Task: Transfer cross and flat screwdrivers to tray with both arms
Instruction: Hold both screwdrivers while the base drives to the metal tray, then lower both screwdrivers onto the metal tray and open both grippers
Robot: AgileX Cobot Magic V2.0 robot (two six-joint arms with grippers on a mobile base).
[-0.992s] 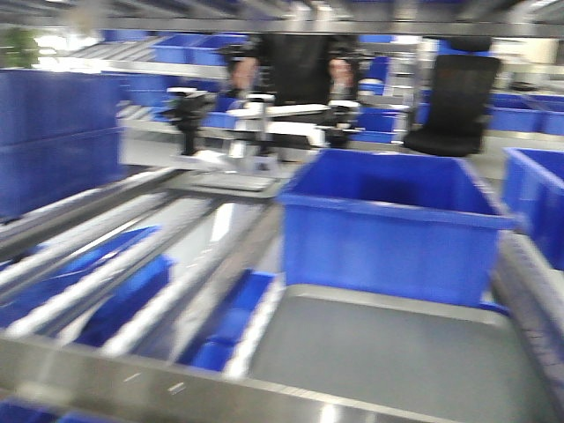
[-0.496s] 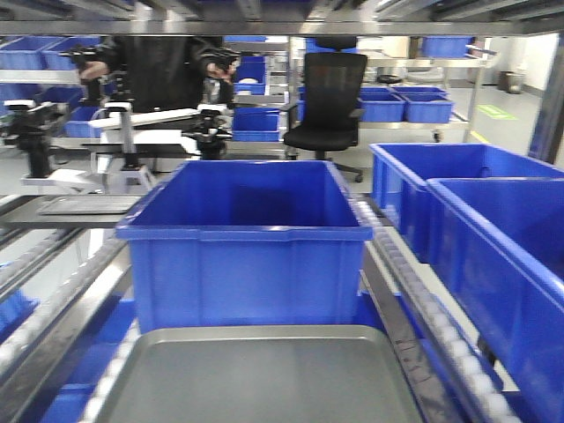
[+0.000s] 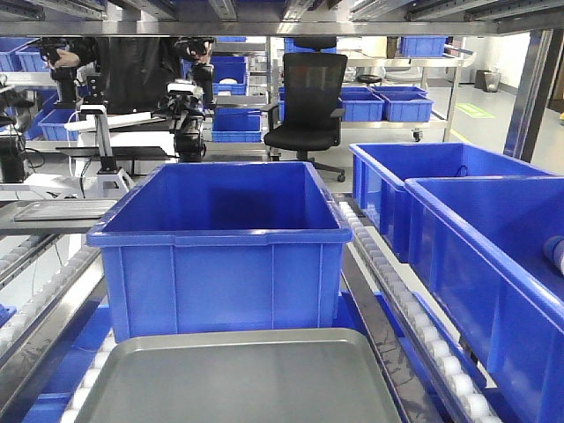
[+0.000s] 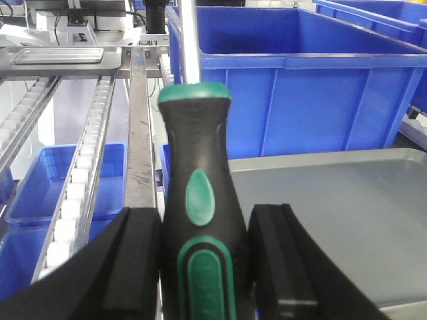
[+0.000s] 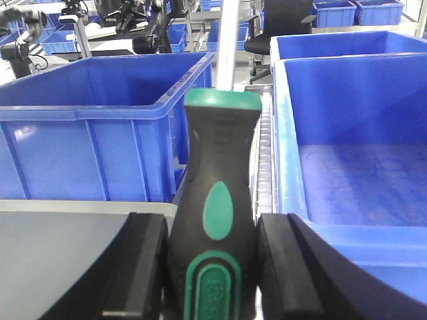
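Observation:
In the left wrist view my left gripper is shut on the black-and-green handle of a screwdriver, whose grey shaft points forward and up. It hangs over the conveyor's roller rail, just left of the grey metal tray. My right gripper is likewise shut on the second screwdriver, shaft pointing forward, above the tray's right edge. The front view shows the tray at the bottom, bare. Neither gripper appears in that view. I cannot tell which tip is cross and which is flat.
A deep blue bin stands right behind the tray. More blue bins line the right side. Roller rails run on the left. Beyond are a black office chair, a person and another robot rig.
The front view has swung from a blurred, left-turned look to a steady one centred on the blue bin and tray. The tray now fills the bottom middle.

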